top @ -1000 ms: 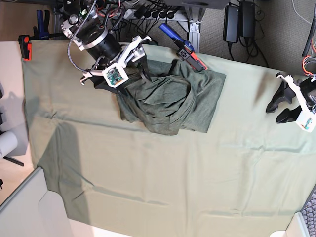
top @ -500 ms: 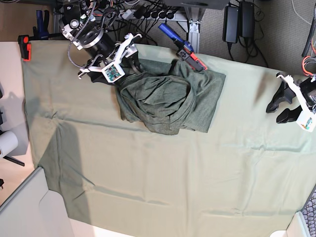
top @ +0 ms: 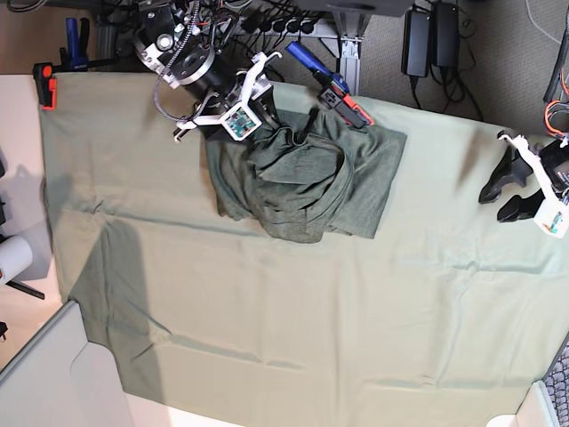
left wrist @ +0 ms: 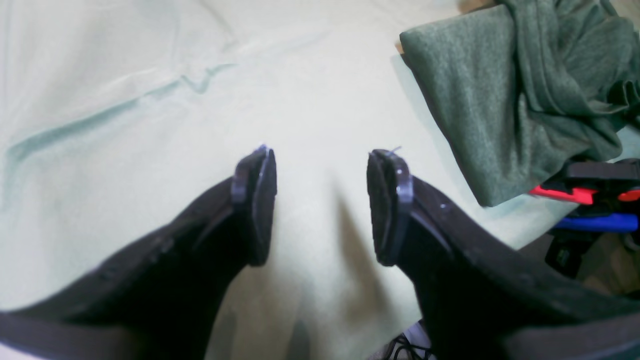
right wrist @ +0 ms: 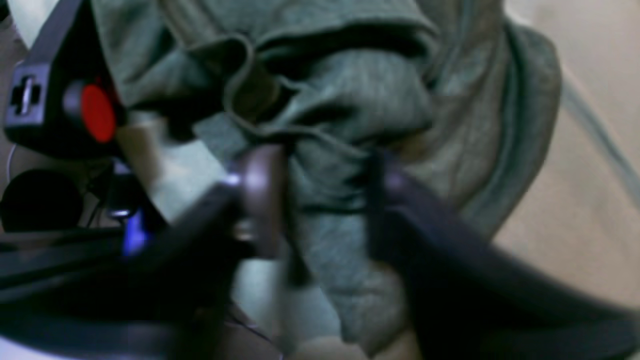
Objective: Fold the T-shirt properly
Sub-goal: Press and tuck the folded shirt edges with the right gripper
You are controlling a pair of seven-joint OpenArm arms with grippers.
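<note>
The dark olive T-shirt (top: 307, 178) lies bunched and wrinkled at the back of the pale green tablecloth (top: 293, 302). My right gripper (top: 264, 120) is at the shirt's upper left edge. In the blurred right wrist view the gripper (right wrist: 325, 165) has its fingers spread, with a bunch of shirt fabric (right wrist: 350, 100) between them. My left gripper (top: 498, 203) hovers open and empty far to the right, away from the shirt. In the left wrist view it (left wrist: 320, 155) is over bare cloth, with the shirt's corner (left wrist: 480, 100) at upper right.
A blue and red clamp (top: 333, 89) grips the table's back edge beside the shirt; it also shows in the left wrist view (left wrist: 595, 200). An orange and black clamp (top: 44, 84) sits at the back left corner. Cables and power bricks (top: 431, 36) lie behind the table.
My right gripper has moved right and toward the back along the shirt's upper left edge, and the fabric there has bunched up. The left arm has not moved.
</note>
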